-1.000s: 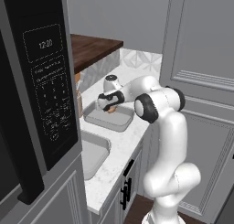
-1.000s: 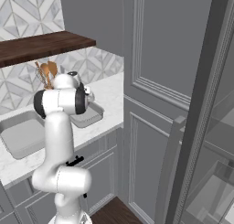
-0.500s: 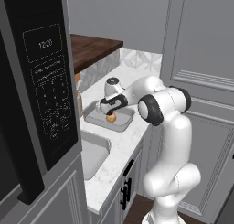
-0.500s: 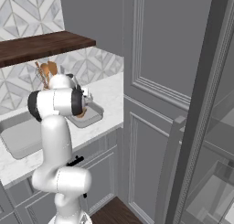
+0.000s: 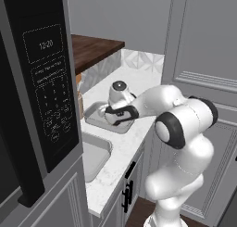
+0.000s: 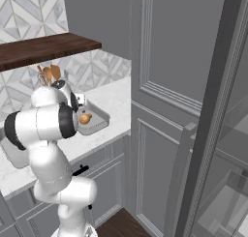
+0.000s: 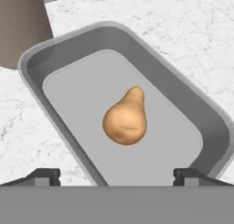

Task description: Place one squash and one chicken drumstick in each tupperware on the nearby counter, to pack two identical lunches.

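inside the tupperware on the counter lies a squash; end effector above, spread wide, empty.

A small tan-orange, pear-shaped squash is seen lying on its side on the flat floor of a shallow grey rectangular tupperware tray with rounded corners and a raised rim. The tray is set on the white marbled counter, and the squash lies apart from the walls.
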